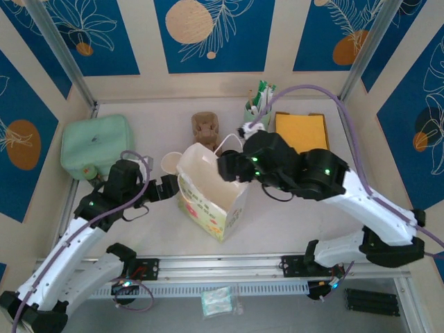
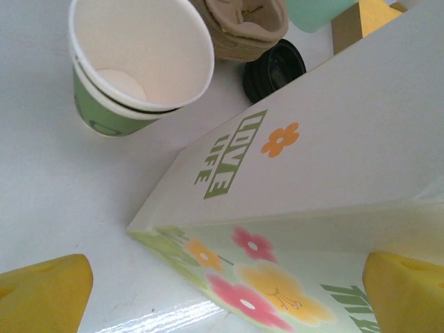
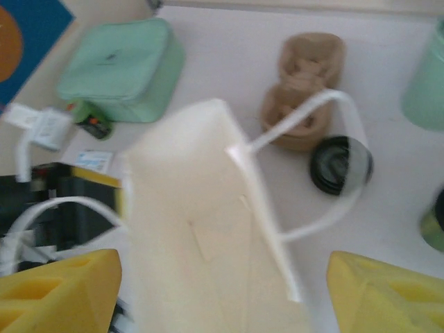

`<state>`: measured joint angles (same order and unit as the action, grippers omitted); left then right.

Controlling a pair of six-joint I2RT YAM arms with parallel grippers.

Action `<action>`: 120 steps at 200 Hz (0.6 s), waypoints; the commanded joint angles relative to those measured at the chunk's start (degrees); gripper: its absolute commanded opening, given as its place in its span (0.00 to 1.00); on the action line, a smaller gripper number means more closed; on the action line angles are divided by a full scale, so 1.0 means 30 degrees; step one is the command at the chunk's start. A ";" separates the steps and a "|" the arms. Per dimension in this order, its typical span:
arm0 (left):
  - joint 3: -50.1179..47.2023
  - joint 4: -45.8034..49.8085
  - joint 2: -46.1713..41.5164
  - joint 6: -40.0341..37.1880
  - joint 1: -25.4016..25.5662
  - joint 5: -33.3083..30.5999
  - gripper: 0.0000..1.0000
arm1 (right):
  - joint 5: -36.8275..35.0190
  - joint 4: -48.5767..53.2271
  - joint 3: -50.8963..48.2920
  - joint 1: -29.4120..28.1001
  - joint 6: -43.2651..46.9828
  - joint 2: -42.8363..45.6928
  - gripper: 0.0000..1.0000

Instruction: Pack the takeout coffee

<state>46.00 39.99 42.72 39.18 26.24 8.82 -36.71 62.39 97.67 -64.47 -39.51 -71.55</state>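
Takeout coffee (image 3: 435, 220), most likely, as a dark-topped, green-sided shape far to the right of the right gripper (image 3: 222, 295), outside the bag and cut by the frame edge; too blurred to name for certain. Right jaws spread wide, yellow fingertips (image 3: 59, 295) well apart with nothing gripped, poised over the open mouth of the paper bag (image 3: 194, 229). Cream inside of the bag straight ahead of those jaws, one white handle (image 3: 326, 139) looping out to their right. Beyond that handle, loose black lid (image 3: 340, 164) flat on the table (image 3: 229, 41), just beside the brown cardboard cup carrier (image 3: 302, 83) farther ahead. Mint-green box (image 3: 121, 69) ahead and left of the right jaws; pale green holder (image 3: 424, 83) ahead at far right.

Left gripper (image 2: 223, 295) wide open too, holding nothing, its yellow fingertips (image 2: 41, 298) apart with the bag's flower-printed side and "LOVE LIFE" lettering ahead between them. Ahead and left of the left jaws, two nested lidless cups (image 2: 139, 69), cream inside showing, upright on the table and clear of the bag. Seen from above, left jaws close against the bag's left side, right jaws at its top rim.
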 commanded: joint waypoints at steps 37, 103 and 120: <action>-0.0531 0.3050 -0.1868 0.1383 -0.0192 -0.2599 0.99 | 0.4519 -0.0745 -0.6188 0.2044 -0.3467 0.3585 0.81; 0.1747 0.5373 -0.1643 0.1091 -0.0253 -0.5614 0.99 | 0.5118 -0.1885 -0.8115 0.1047 -0.4677 0.4229 0.82; 0.2805 0.5596 -0.1013 0.0622 -0.0305 -0.5937 1.00 | 0.5107 -0.1802 -0.8242 0.0982 -0.4730 0.4531 0.84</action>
<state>49.52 54.33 38.09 43.00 26.09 -5.21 -22.48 58.06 74.06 -61.04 -51.70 -60.31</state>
